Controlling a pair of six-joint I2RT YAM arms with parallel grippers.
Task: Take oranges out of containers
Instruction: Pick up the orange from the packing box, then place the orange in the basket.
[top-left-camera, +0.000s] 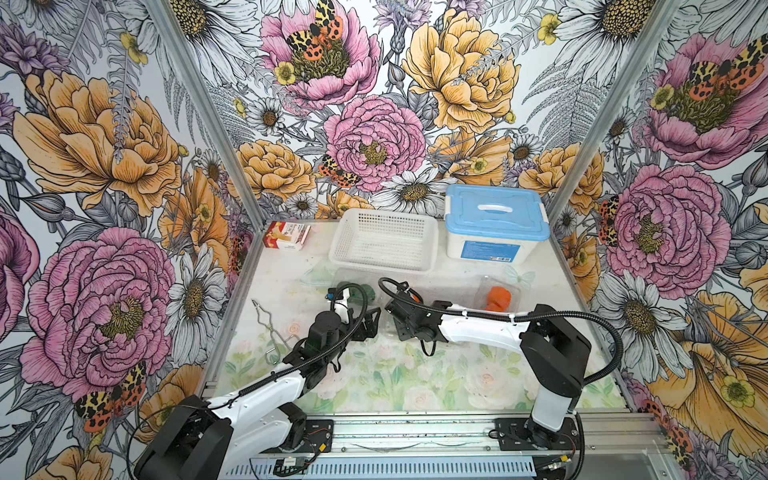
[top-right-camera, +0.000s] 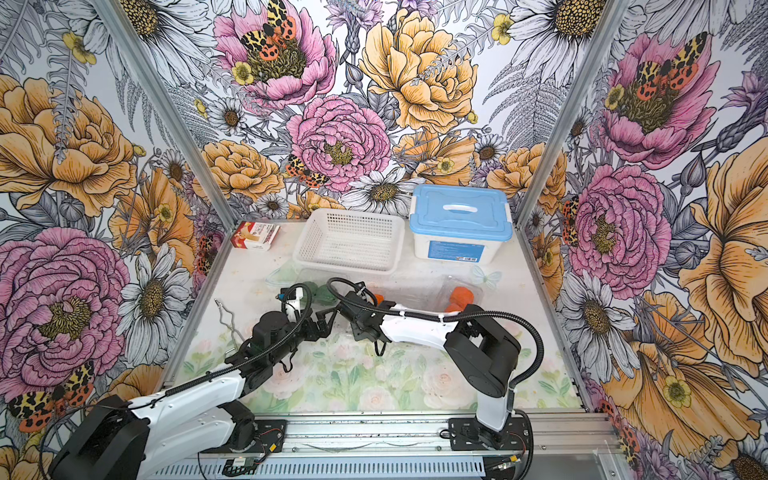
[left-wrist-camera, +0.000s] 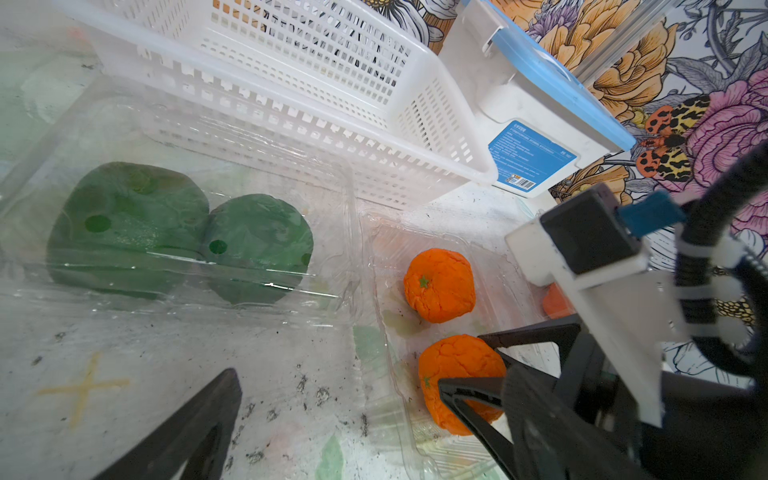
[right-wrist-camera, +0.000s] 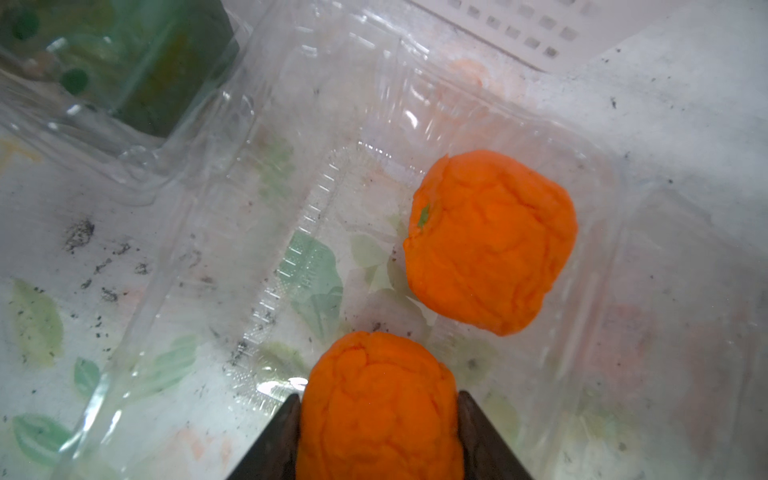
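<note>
Grip on fruit, right side. In both top views the right arm (top-right-camera: 415, 328) bends down steeply, its tip hidden beneath the wrist. The left pincer (top-right-camera: 325, 321) hangs just beside it, jaws wide apart and empty. In the left wrist view the right pincer (left-wrist-camera: 459, 360) has one finger on each side of the near orange (left-wrist-camera: 453, 370), inside the open box (left-wrist-camera: 376, 266). The second orange (left-wrist-camera: 439, 284) lies just beyond the tips, apart from them. Two green fruits (left-wrist-camera: 187, 237) sit under clear plastic in another box (left-wrist-camera: 345, 232), nearer the left pincer. In the right wrist view the jaws press both flanks of the near orange, which is near round, with no long axis to favour. Judgement: the grip appears made. The right arm is the one placed to lift, straight up and clear of the second orange. The thin box may ride up with it.
</note>
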